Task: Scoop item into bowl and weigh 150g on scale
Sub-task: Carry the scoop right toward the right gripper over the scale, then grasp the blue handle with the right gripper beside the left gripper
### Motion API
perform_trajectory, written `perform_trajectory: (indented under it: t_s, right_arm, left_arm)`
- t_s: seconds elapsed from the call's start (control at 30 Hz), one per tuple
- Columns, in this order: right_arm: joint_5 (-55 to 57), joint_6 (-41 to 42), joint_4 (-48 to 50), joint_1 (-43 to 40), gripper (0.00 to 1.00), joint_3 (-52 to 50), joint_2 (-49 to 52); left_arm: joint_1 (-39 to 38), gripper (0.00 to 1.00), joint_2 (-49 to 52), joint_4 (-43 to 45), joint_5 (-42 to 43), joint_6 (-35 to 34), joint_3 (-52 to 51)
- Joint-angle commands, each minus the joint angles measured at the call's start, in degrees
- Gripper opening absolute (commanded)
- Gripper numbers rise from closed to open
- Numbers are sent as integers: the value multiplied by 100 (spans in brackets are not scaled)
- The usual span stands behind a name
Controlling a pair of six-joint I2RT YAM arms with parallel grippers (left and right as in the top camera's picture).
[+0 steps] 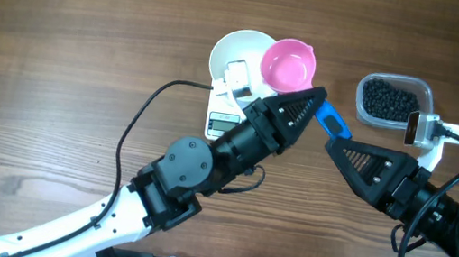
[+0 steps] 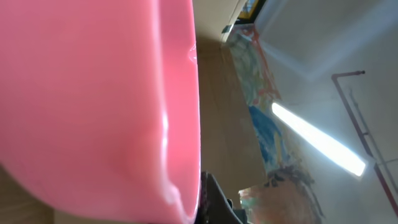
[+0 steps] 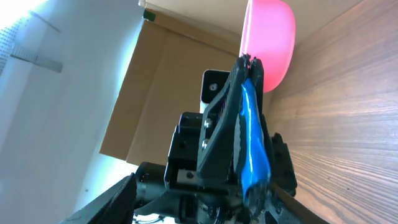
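At the white bowl's [image 1: 227,51] right edge, atop the scale [image 1: 223,124], left hand [image 1: 317,101] clamps pink scoop [image 1: 289,64]; right hand [image 1: 334,144] close by, spread unclear; black beads [image 1: 389,100] in clear tub [image 1: 396,79].

Open wood fills the left half of the bench [image 1: 63,22], crossed only by a thin black cable [image 1: 130,132] looping beside the left arm [image 1: 197,165], which cuts diagonally from the near edge to the centre. The centre is crowded. The white bowl [image 1: 232,49] sits on the scale [image 1: 222,124] and the pink scoop [image 1: 289,63] hangs over the bowl's right rim. The left hand [image 1: 313,103], clamped on the scoop's blue handle [image 1: 333,121], bars the near-side approach. The right hand [image 1: 334,144] sits just beside that handle. To the right, the clear tub [image 1: 421,88] of black beads [image 1: 388,101] stands apart, uncovered from above, with bare wood along the far edge.
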Motion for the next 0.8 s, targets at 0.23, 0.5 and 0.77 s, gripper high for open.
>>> perform_trajectory:
  t_s: [0.23,0.5,0.77]
  right_arm:
    - [391,20,28,20,60,103,11]
    - [813,22,-66,20,60,103,11]
    - [1058,83,-184,20,64,103,24]
  left_arm:
    - [-247,4,-11,26,-72,35,70]
    - [-240,4,-11,28,-186,37,70]
    - [-240,4,-9,28,-461,37,70]
